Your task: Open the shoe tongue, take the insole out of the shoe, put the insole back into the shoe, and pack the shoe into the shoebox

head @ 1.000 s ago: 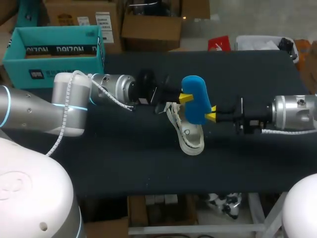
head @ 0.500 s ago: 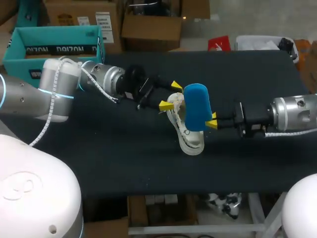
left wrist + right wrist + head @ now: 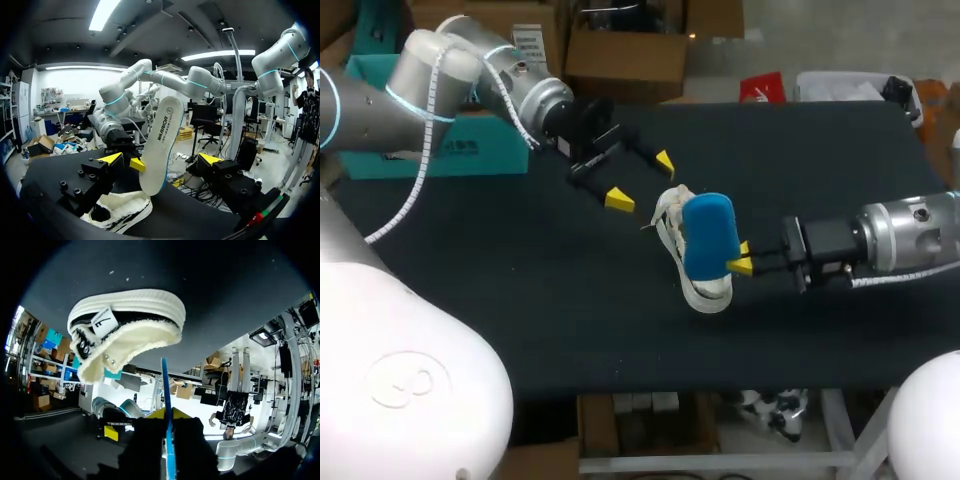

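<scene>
My right gripper point(image 3: 740, 257) is shut on the blue insole point(image 3: 710, 235), holding it on edge just above the white shoe point(image 3: 705, 293), which lies mid-table. In the right wrist view the insole point(image 3: 166, 390) runs edge-on between the fingers, toward the shoe's fleecy opening point(image 3: 125, 335). My left gripper point(image 3: 642, 180) stands open behind and to the left of the shoe, holding nothing. In the left wrist view, ahead of the open gripper point(image 3: 160, 160), stands the insole's white underside point(image 3: 162, 140); the shoe point(image 3: 120, 212) lies below. The teal shoebox point(image 3: 480, 155) sits at the back left, partly hidden by my left arm.
The black tabletop point(image 3: 520, 320) spreads around the shoe on all sides. My left forearm point(image 3: 440, 70) crosses over the shoebox at the back left corner.
My left gripper let go of the insole, opened wide and drew back toward the shoebox. The right gripper kept the insole and carried it slightly left over the shoe.
</scene>
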Robot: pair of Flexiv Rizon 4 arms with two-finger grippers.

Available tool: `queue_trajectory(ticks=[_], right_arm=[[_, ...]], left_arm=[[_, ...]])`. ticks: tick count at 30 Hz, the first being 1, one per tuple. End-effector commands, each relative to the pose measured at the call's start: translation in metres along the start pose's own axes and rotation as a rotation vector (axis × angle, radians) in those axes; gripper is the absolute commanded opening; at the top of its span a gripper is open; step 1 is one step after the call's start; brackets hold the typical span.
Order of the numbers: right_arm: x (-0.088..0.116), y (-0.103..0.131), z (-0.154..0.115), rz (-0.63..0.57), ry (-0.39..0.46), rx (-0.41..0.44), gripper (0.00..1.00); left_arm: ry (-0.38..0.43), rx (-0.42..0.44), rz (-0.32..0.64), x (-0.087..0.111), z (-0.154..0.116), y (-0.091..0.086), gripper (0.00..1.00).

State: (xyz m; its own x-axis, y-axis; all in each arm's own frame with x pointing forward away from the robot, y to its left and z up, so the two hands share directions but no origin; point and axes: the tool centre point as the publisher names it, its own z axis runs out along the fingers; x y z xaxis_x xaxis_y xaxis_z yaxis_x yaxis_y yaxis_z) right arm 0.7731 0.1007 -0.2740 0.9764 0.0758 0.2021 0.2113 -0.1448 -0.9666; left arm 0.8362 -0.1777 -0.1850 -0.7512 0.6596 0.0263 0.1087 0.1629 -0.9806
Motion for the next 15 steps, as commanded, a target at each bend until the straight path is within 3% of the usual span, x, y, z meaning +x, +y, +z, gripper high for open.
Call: queue_trajectory(ticks=[1,3,10,15], right_arm=[[-0.005,0.001,0.004,-0.001,-0.003,0.015,0.0],[-0.008,-0.001,0.005,-0.01,-0.004,0.036,0.0],[-0.016,-0.006,0.01,-0.049,-0.019,0.054,0.0],[-0.019,-0.006,0.016,-0.092,0.109,0.034,0.0]], left_arm=[[0.047,-0.061,-0.012,-0.006,-0.007,0.005,1.0],[0.027,-0.113,-0.018,-0.01,-0.011,0.012,1.0],[0.027,-0.113,-0.018,-0.01,-0.011,0.012,1.0],[0.027,-0.113,-0.018,-0.01,-0.011,0.012,1.0]])
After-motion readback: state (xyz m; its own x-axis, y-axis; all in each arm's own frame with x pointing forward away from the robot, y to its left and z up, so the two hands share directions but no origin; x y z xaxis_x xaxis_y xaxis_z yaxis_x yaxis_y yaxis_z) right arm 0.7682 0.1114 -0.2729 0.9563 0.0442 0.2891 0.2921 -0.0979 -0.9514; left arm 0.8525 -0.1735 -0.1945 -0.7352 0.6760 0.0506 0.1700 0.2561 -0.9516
